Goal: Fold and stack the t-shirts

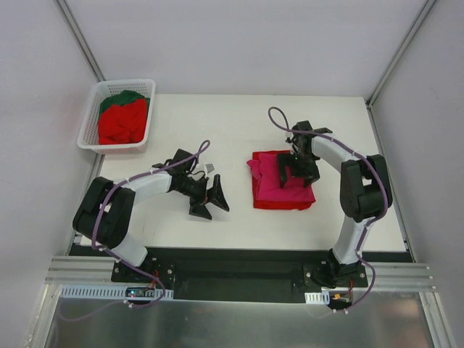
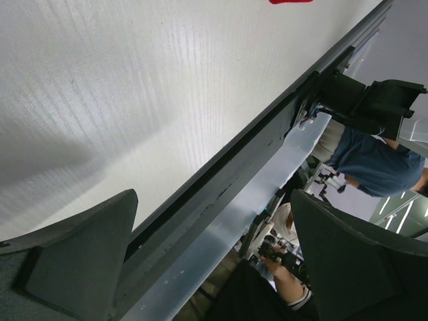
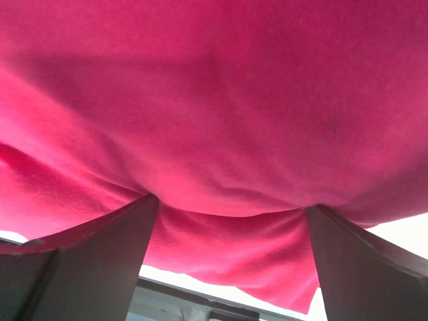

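Note:
A folded magenta-pink t-shirt (image 1: 284, 193) lies on a folded red t-shirt (image 1: 279, 205) right of the table's middle. My right gripper (image 1: 291, 174) is open, its fingers spread and pressed down on the pink cloth, which fills the right wrist view (image 3: 221, 100) around the gripper (image 3: 231, 204). My left gripper (image 1: 210, 197) is open and empty, low over bare table left of the stack. In the left wrist view the left gripper (image 2: 214, 194) faces the table's front edge, with a sliver of red cloth (image 2: 291, 1) at the top.
A white lattice basket (image 1: 90, 141) stands at the back left, holding crumpled red shirts (image 1: 122, 125) and a dark green one (image 1: 119, 99). A small grey tag (image 1: 209, 168) lies near the left arm. Walls close in on both sides.

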{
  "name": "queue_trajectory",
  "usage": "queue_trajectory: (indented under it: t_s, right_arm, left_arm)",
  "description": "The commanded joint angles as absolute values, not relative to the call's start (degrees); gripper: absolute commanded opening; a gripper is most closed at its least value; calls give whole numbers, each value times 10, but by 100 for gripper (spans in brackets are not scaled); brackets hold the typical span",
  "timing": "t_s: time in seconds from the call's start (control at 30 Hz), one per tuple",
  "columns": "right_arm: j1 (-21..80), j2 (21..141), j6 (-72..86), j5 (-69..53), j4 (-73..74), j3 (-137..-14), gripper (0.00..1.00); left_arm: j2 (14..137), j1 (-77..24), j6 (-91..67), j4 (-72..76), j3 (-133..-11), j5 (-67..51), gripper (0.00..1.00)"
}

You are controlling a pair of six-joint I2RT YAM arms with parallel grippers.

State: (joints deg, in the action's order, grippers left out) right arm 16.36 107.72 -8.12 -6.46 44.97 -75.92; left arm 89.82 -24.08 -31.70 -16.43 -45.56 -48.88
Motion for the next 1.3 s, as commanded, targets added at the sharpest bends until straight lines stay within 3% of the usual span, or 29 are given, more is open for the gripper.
queue_trajectory:
  t_s: [0.0,0.43,0.7,0.9,1.03,1.2,1.27]
  right_arm:
    - [161,1061,-82,-62,459,-783,96]
    - [128,1027,-87,12,522,-812,96]
    - [132,963,-78,-61,472,-772,96]
    - [146,948,-84,-126,487,-843,96]
    - [184,930,-79,-127,487,-856,96]
    - [211,915,-69,-128,486,-837,96]
    - [217,910,-69,-120,482,-821,96]
  left_arm:
    - [874,-248,-305,-167,-447,-487,99]
    - [879,-247,-303,-167,-468,-477,99]
    - [923,-212,-305,-167,-600,-511,99]
    - [954,-138,-321,-166,-686,-525,99]
    - [1040,-134,-329,-151,-767,-533,99]
    - [1114,-135,-479,41,-774,-571,99]
    - [1142,-137,-603,230,-734,-584,99]
